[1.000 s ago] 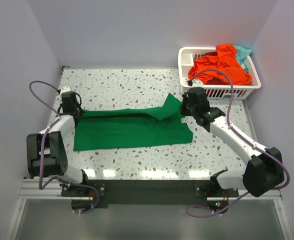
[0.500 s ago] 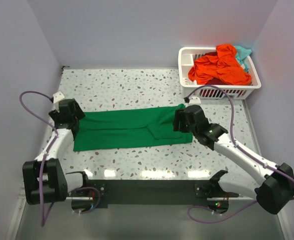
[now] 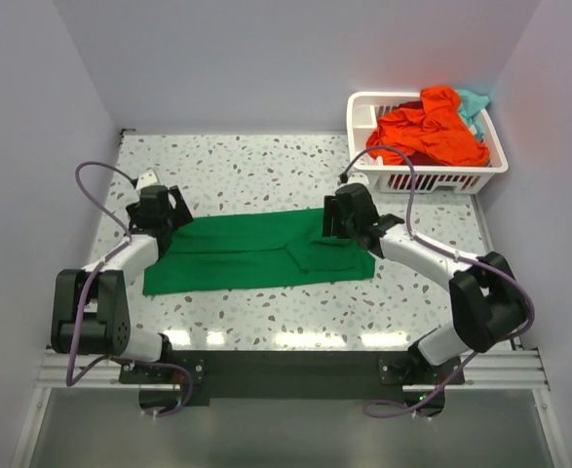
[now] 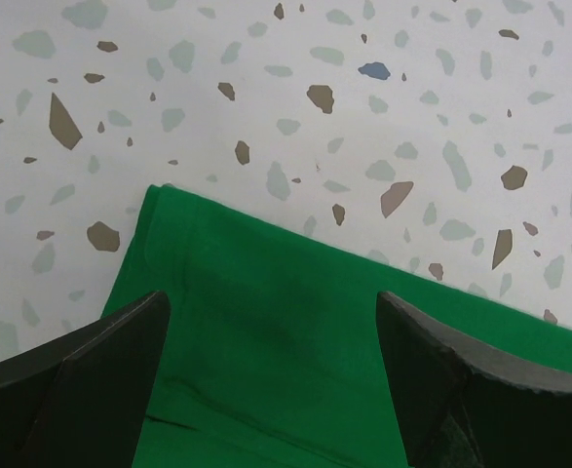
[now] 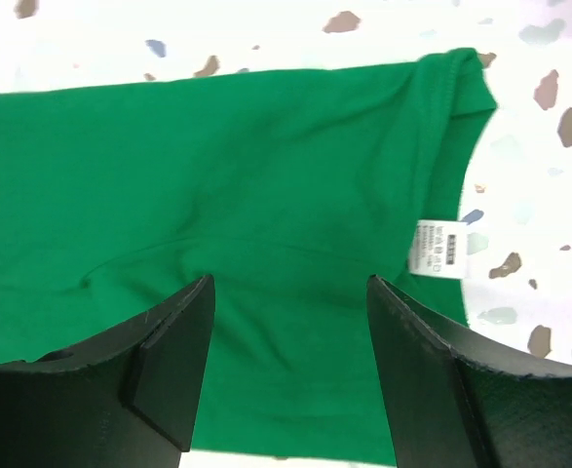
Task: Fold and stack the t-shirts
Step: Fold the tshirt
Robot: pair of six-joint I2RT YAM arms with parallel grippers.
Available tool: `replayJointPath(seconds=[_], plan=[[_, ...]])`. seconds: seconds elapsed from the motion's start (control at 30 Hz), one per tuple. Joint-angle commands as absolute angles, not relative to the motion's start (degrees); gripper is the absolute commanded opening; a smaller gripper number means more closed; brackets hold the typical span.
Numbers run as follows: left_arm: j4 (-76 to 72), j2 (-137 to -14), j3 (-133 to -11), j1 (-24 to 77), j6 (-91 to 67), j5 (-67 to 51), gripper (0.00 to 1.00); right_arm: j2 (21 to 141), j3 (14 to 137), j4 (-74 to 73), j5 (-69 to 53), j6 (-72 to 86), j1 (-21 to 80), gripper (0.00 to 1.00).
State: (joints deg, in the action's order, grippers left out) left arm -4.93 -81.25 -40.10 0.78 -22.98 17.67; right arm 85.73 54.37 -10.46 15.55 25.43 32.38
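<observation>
Looping up near the left wall, a purple cable (image 3: 95, 175) arcs over the speckled counter (image 3: 256, 171) to the left arm. The left gripper (image 4: 271, 322) hangs over the far left corner of the green shirt (image 3: 256, 255), its dark fingers spread wide with nothing between them. Their tips are clear of the cloth.

The green shirt lies flat in the middle of the counter, folded into a long band of soft, matte knit with a few shallow creases. Bare counter lies open along its far and near edges.

The right gripper (image 5: 290, 292) is over the band's right end, fingers likewise apart and holding nothing. A small white label (image 5: 439, 249) sits at the cloth's edge just to one side of it.

A white slotted plastic basket (image 3: 432, 180) stands at the far right corner, near the right wall. It holds a rumpled orange-red shirt (image 3: 427, 132), with a teal shirt (image 3: 475, 100) showing behind it. The right arm's cable curves close along the basket's front.
</observation>
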Motion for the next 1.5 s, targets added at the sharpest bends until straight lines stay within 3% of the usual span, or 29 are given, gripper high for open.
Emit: replayJointPath(seconds=[0.0,0.23,0.6,0.7,0.73,0.83,1.07,1.2,1.4,1.47], plan=[[-8.88,-82.79,-43.85,0.00,-23.20,13.20,0.92,86.75,56.95,-5.45,13.19,24.52,27.88,0.67],[-10.10,-88.24,-46.05,-2.19,-23.90,10.29,0.92,90.70,55.90,-1.16,8.09,24.34,21.80,0.66],[-11.78,-95.45,-48.16,-4.31,-25.40,6.77,0.92,100.01,58.09,2.20,5.27,24.61,18.72,0.56],[-11.69,-96.50,-48.43,-4.22,-25.75,6.59,0.92,101.16,58.36,2.02,5.54,24.43,18.72,0.47],[-11.69,-96.59,-48.43,-4.31,-25.84,6.77,0.92,101.25,58.27,1.93,5.89,24.43,18.63,0.35],[-11.52,-97.29,-48.69,-4.83,-26.36,6.94,0.93,100.81,58.18,1.15,7.29,24.52,18.63,0.14],[-11.08,-98.18,-49.13,-5.36,-27.25,7.99,0.95,100.28,59.15,-1.22,11.33,24.78,18.28,0.04],[-10.81,-95.72,-48.52,-5.10,-26.81,9.23,0.95,99.41,58.97,-1.23,11.52,24.70,18.10,0.05],[-7.92,-85.44,-45.10,-2.99,-25.31,21.78,0.97,96.68,59.33,-0.18,6.51,24.26,18.10,0.52],[-6.51,-83.41,-44.04,-3.25,-26.10,26.77,0.96,95.72,59.59,-0.18,4.49,24.08,17.93,0.57]])
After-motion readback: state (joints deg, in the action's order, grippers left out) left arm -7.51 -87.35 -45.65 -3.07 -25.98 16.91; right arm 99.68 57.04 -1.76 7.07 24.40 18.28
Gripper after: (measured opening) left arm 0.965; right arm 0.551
